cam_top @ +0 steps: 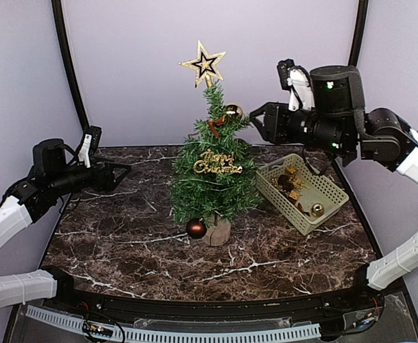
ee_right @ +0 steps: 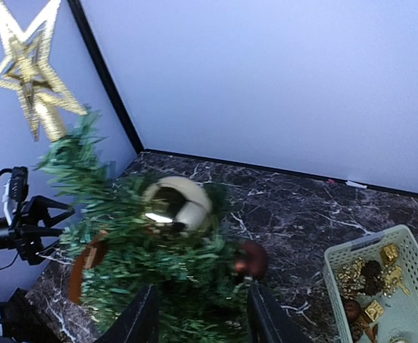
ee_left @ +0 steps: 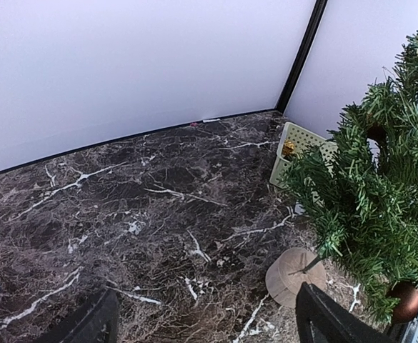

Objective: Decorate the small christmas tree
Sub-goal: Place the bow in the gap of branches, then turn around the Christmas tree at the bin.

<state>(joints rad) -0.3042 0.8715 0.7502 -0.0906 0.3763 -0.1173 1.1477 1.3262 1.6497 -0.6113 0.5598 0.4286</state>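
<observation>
**Right gripper at the treetop, fingers apart; left gripper wide open to the side**

The small christmas tree (cam_top: 212,171) stands upright near the middle of the dark marble table (cam_top: 123,250), on its pale wooden stump base (cam_top: 218,232). A gold star (cam_top: 203,64) tops it. A gold ball (cam_top: 232,111) hangs on the upper right branches, a brown ribbon (cam_top: 214,126) sits just below the tip, a gold "Merry Christmas" sign (cam_top: 218,164) lies across the middle, and a dark red ball (cam_top: 196,228) hangs low on the left, beside the stump.

The right gripper (cam_top: 254,118) hovers high at the tree's upper right, just beside the gold ball. In the right wrist view its fingers (ee_right: 146,318) stand apart with green needles between them, and the ball lies beyond the tips, not clamped.

The left gripper (cam_top: 124,172) hangs to the left of the tree, well apart from it, its fingers (ee_left: 87,321) spread wide over bare marble and holding nothing.

A pale green basket (cam_top: 330,191) of gold ornaments sits to the right of the tree.
</observation>
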